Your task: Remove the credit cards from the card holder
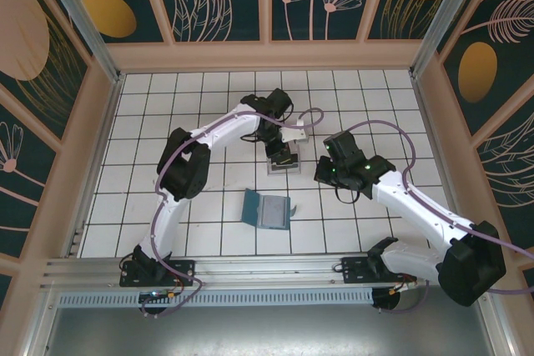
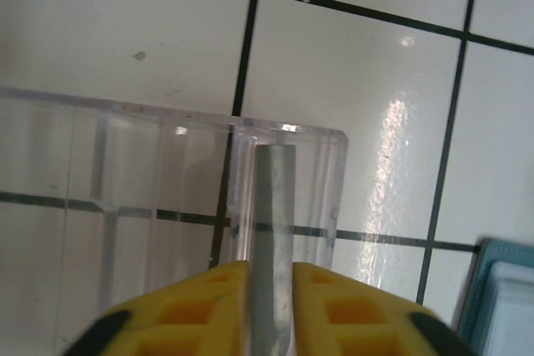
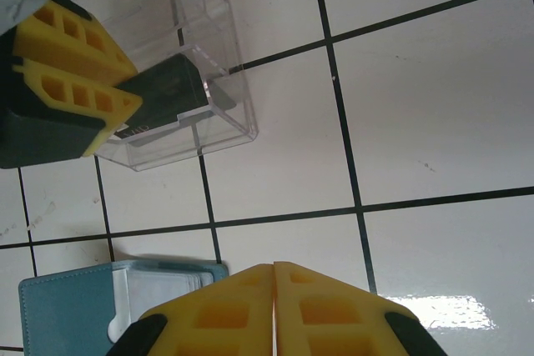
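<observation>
The teal card holder (image 1: pixel 252 208) lies open on the tiles near the middle, with a pale grey credit card (image 1: pixel 274 213) in its right half. In the right wrist view the holder (image 3: pixel 67 314) shows pale cards (image 3: pixel 158 293) stacked inside. My left gripper (image 1: pixel 284 149) hovers over the clear plastic tray (image 1: pixel 282 166), letting go of a dark credit card (image 3: pixel 171 89). In the left wrist view that card (image 2: pixel 275 198) stands edge-on between my left gripper's (image 2: pixel 269 266) fingers and reaches down into the tray (image 2: pixel 125 172). My right gripper (image 3: pixel 274 266) is shut with nothing in it, above the tiles just right of the holder.
The white tiled floor is bounded by wooden walls (image 1: pixel 267 56) on three sides. The right arm (image 1: pixel 417 214) crosses the right half of the floor and the left arm (image 1: pixel 183 172) arches over the left half. A metal rail (image 1: pixel 250 268) runs along the near edge.
</observation>
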Robot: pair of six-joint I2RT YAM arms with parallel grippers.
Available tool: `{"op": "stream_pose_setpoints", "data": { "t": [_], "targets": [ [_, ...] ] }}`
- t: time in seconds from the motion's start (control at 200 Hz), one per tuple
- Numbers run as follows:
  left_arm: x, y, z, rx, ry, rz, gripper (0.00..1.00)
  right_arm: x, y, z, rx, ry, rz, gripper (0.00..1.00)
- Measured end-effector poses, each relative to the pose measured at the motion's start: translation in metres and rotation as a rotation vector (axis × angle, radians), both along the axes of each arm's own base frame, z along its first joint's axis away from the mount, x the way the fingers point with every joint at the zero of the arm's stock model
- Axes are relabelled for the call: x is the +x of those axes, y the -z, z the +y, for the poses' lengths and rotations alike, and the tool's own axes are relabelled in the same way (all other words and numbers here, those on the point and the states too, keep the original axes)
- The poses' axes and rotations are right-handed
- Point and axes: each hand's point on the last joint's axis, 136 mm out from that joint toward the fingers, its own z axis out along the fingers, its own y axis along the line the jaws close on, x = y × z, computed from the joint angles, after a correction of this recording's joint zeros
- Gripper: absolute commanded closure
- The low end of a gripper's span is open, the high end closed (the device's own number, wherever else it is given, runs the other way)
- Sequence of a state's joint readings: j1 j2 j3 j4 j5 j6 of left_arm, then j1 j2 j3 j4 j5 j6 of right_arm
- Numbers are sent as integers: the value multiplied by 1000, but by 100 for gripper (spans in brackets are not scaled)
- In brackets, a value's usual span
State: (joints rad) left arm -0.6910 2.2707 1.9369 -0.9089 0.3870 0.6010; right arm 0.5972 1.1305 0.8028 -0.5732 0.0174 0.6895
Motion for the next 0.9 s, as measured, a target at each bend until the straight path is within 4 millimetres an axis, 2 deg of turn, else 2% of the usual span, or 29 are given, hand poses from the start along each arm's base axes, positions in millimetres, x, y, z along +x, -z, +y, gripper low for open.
{"op": "stream_pose_setpoints", "data": {
  "t": [0.07, 0.145, 0.455, 0.691, 0.901],
  "targets": [
    [4, -3, 0, 0, -15, -21, 65, 0, 0, 0, 0, 0, 0, 90],
    [9, -11, -1, -11, -27, -55, 63, 0, 0, 0, 0, 0, 0, 90],
    [18, -70, -3, -114, -91, -183, 62, -2, -1, 7, 27, -20, 6, 89],
    [8, -94, 14, -186, -291, -190, 63, -15, 16, 33, 24, -96, 68, 82],
    [8, -121, 28, -272, -552, -156, 62, -30, 36, 58, 2, -179, 135, 68]
  ]
}}
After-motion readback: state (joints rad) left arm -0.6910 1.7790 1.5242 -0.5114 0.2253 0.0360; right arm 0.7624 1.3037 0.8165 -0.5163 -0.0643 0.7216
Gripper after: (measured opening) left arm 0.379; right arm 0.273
